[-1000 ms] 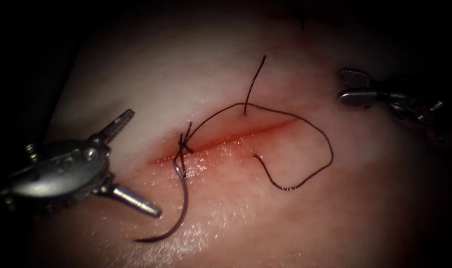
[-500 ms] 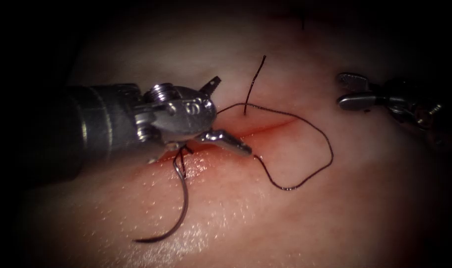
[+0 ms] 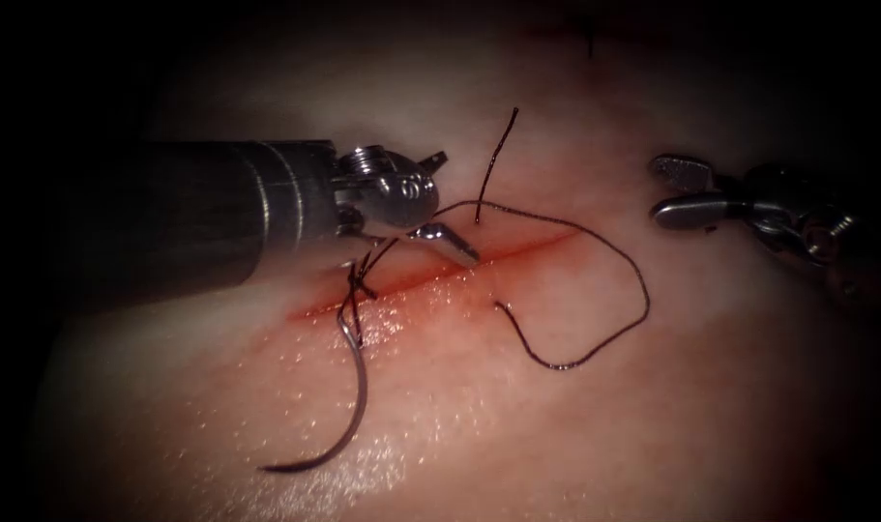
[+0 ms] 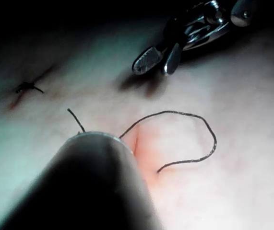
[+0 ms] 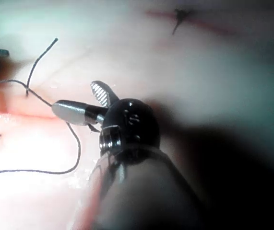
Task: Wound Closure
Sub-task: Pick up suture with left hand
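Observation:
The cut (image 3: pixel 517 253) runs across the tissue (image 3: pixel 575 425) with red fluid along it. The curved needle (image 3: pixel 359 406) lies loose on the tissue below the cut's left end, held by neither tool. Its thread (image 3: pixel 643 290) leaves a knot (image 3: pixel 361 288) at that end and loops out to the right, with one tail (image 3: pixel 498 155) standing up. My left tool (image 3: pixel 450 203) is over the cut's left part, open, its jaws on either side of the thread where the thread rises from the knot, holding nothing. My right tool (image 3: pixel 658 186) (image 5: pixel 79 98) hovers open and empty, right of the cut.
An older stitch with short cut ends (image 5: pixel 179 17) (image 4: pixel 26 87) sits on another red line away from this cut. The left tool's thick shaft (image 3: pixel 218 217) covers the tissue left of the knot.
My left tool has swung from the lower left up and rightward over the cut's left end to the thread, jaws still open. The right tool barely shifted. Needle and thread lie as before.

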Robot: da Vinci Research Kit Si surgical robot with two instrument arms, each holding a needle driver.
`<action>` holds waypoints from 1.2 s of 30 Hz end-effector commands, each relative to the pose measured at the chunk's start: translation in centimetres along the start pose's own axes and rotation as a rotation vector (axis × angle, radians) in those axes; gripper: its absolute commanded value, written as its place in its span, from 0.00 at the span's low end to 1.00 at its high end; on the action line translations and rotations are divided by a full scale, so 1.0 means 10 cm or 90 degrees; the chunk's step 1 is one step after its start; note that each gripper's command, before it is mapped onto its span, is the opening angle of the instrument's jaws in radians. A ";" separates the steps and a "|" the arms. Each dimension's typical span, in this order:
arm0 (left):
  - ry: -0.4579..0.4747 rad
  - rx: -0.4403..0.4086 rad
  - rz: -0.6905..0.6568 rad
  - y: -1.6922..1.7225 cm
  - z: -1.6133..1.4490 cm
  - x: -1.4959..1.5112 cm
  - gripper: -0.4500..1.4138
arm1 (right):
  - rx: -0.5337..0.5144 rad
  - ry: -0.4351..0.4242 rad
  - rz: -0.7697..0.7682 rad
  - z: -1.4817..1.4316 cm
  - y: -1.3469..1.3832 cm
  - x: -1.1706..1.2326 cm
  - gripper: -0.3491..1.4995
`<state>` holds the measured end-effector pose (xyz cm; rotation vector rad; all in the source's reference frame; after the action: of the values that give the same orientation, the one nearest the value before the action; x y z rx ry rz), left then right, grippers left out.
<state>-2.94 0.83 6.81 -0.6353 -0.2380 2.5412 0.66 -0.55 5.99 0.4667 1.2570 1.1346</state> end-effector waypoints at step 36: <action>0.082 -0.057 -0.002 0.006 -0.052 0.018 0.00 | 0.042 -0.043 -0.255 0.011 -0.011 0.006 0.00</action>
<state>-2.82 0.84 6.01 -0.8587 -0.2814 2.4831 0.71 -0.50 5.84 0.2596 1.2846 0.7324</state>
